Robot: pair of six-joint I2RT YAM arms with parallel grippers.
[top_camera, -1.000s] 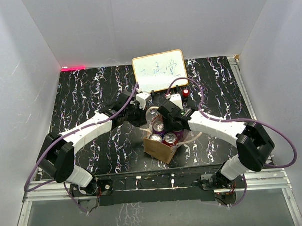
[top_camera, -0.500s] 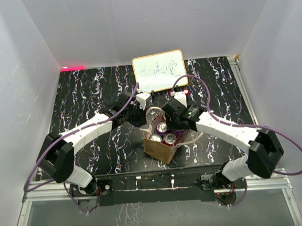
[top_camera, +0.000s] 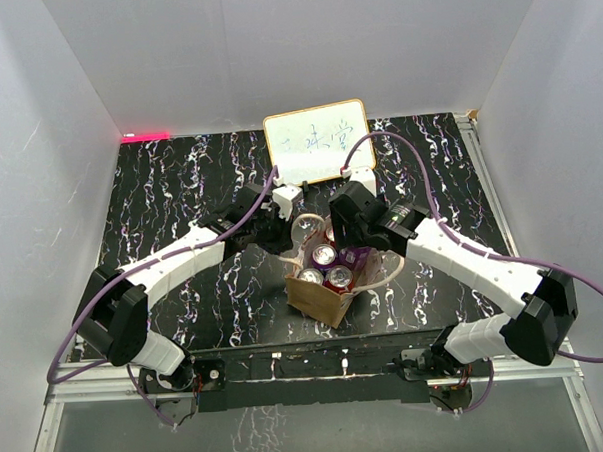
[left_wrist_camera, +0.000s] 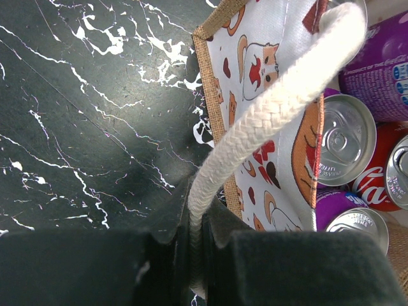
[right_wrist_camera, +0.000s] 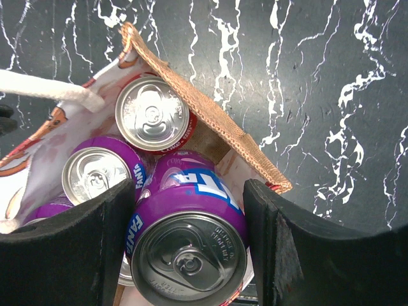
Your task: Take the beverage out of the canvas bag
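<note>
The tan canvas bag (top_camera: 320, 297) stands near the table's front middle, with several cans inside. My left gripper (left_wrist_camera: 194, 255) is shut on the bag's pale rope handle (left_wrist_camera: 268, 115), beside the cat-print lining (left_wrist_camera: 264, 70); in the top view it is at the bag's back left (top_camera: 280, 232). My right gripper (right_wrist_camera: 188, 255) is shut on a purple Fanta can (right_wrist_camera: 191, 236) and holds it above the bag's mouth, over the bag's back right (top_camera: 351, 254). A red cola can (right_wrist_camera: 155, 115) and another purple can (right_wrist_camera: 99, 175) stand below in the bag.
A white framed board (top_camera: 318, 142) leans at the back of the black marbled table (top_camera: 180, 191). A small white part of my right arm shows in front of it. The second rope handle (top_camera: 392, 274) hangs off the bag's right side.
My right gripper has risen with the purple can, lifting it out from among the other cans, and its arm has swung out to the right. The left gripper still holds the handle.
</note>
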